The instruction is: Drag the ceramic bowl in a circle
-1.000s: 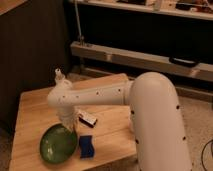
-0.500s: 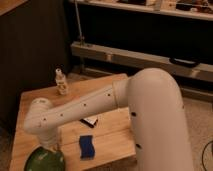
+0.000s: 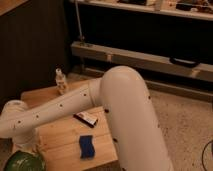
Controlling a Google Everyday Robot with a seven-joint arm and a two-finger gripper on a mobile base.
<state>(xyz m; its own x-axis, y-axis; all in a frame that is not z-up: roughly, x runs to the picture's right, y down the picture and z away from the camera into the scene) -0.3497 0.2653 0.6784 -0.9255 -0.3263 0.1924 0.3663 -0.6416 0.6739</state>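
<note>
The ceramic bowl (image 3: 22, 162), glossy green and round, is held over the front left corner of the wooden table (image 3: 60, 142) and is cut off by the picture's bottom edge. My white arm reaches from the right across the table and bends down at the far left. Its gripper (image 3: 26, 148) comes down onto the bowl's far rim, shut on the bowl. The wrist hides the exact contact.
A small clear bottle (image 3: 60, 81) stands at the table's back edge. A dark and white bar (image 3: 86, 118) lies mid-table, with a blue sponge (image 3: 86, 146) in front of it. A metal rail and dark shelving (image 3: 150, 57) run behind. Speckled floor lies to the right.
The gripper has swept left and toward the table's front corner, and the green bowl has been carried along with it. The bottle, bar and sponge stayed where they were.
</note>
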